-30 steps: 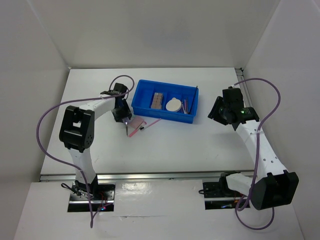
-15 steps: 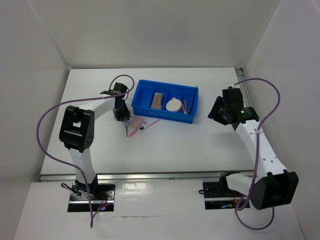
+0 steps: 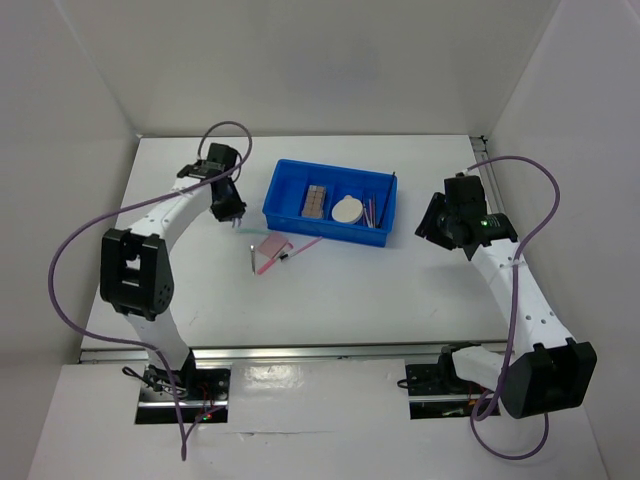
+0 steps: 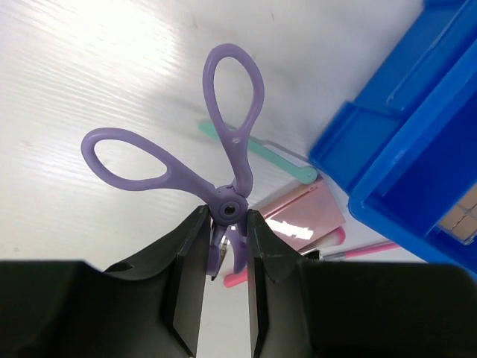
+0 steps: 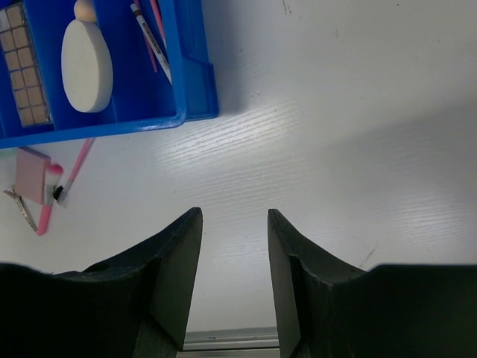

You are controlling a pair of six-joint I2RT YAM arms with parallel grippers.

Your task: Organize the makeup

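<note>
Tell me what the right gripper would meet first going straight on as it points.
Likely bare table, beside the blue tray. Nothing else lies ahead of the open right gripper, though depth is unclear.

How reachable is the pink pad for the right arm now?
Probably yes, at a stretch: the right gripper is open and empty, and bare table runs along the blue tray to the pink pad. The left gripper, holding a purple curler, is clear.
</note>
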